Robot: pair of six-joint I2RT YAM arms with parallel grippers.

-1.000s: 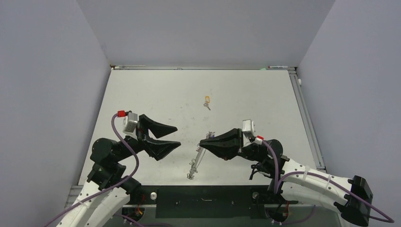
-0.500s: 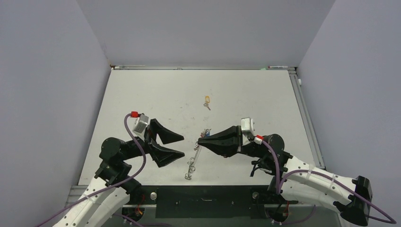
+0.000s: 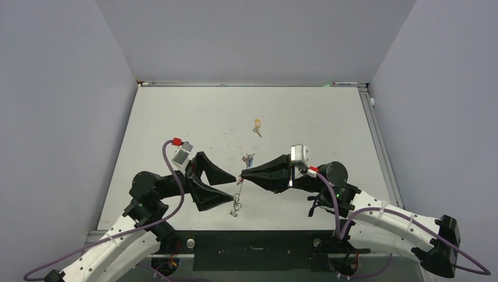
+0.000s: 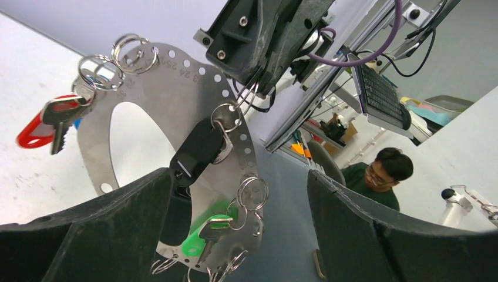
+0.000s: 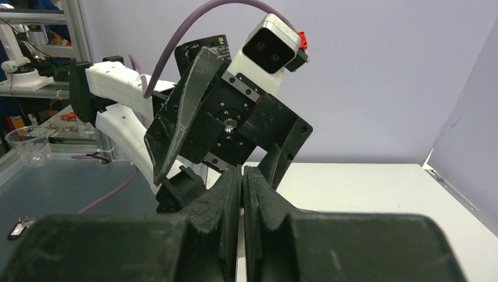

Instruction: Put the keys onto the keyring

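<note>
**Asker:** What is your right pincer doing?

**Me:** My right gripper (image 3: 242, 175) is closed tight, its fingers pressed flat together. It pinches the keyring (image 4: 194, 88) by a small wire loop (image 4: 249, 98) at the rim. The keyring is a flat silver oval band with holes punched round its edge, and it hangs tilted from that pinch above the table (image 3: 176, 117).

**Asker:** And the left one?

**Me:** My left gripper (image 3: 233, 186) is spread wide and holds nothing. It faces the keyring, with one finger to either side of the lower end. I cannot tell whether either finger touches the metal.

**Asker:** Which keys are on the keyring?

**Me:** A red-tagged key (image 4: 50, 117) dangles from small rings (image 4: 97, 67) at the keyring's far end. A green-tagged key (image 4: 205, 232) hangs near the opposite, lower end, between my left fingers. A black tag (image 4: 197, 150) sits on the band between them, just under the pinch.

**Asker:** Any key off it?

**Me:** One yellow-tagged key (image 3: 256, 126) lies flat on the table, well apart from the keyring and beyond its far end.
</note>
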